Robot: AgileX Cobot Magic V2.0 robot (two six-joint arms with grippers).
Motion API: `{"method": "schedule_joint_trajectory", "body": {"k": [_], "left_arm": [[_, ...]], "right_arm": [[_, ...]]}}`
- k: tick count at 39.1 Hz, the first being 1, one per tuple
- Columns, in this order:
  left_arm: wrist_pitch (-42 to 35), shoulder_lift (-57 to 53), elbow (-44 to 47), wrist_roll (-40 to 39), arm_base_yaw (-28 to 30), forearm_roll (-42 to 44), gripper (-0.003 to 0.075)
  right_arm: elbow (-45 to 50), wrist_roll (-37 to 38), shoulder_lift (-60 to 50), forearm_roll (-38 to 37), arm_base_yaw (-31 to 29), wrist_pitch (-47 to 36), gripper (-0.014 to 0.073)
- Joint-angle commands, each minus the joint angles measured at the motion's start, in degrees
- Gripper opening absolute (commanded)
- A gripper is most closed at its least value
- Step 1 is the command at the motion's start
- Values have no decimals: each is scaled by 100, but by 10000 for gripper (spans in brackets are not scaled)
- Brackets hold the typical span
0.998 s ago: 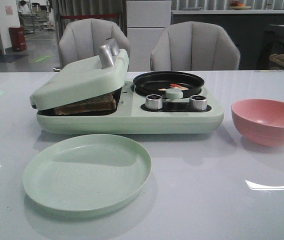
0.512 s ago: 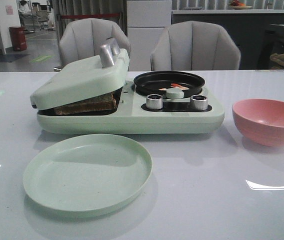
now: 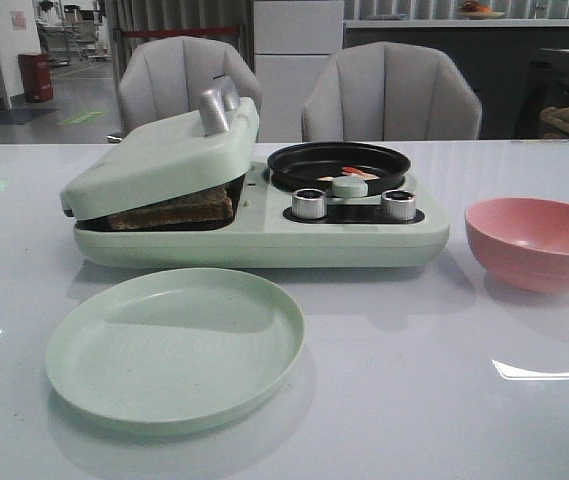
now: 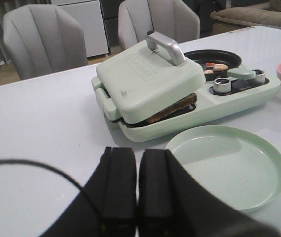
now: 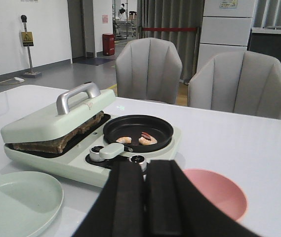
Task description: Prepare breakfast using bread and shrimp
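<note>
Bread [image 3: 174, 208] well apart from left tool [image 4: 137, 185]

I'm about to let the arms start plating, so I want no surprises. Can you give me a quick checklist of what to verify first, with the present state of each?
1. Bread in the press: ok, it sits under the lid, which rests tilted on it.
2. Shrimp in the black pan: ok, two pieces visible.
3. Green plate ready: ok, empty, in front of the cooker.
4. Pink bowl ready: ok, upright and empty, right of the cooker.
5. Left gripper free: ok, shut, holding nothing.
6. Right gripper free: ok, shut, holding nothing.
</note>
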Motion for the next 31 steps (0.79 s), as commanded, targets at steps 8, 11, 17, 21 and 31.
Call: {"method": "schedule_joint_trajectory", "body": {"k": [8,11,17,21,31], "left_arm": [[-422,-50,-155,-61,-31,-61,114],[-671,-50,-78,-61,-31,-61,114],[-1447,-50,237,-855,103,405,114],[-1761,-64,494,-1552,395,881,114],[-2043,-90,1043,-1552,1007,894,114]], "right_arm": [[-162,-52,64,-7,-4,-497,128],[-162,-52,64,-7,-4,-497,128],[-162,-52,64,-7,-4,-497,128],[-162,-52,64,-7,-4,-497,128],[-162,-52,64,-7,-4,-497,128]]}}
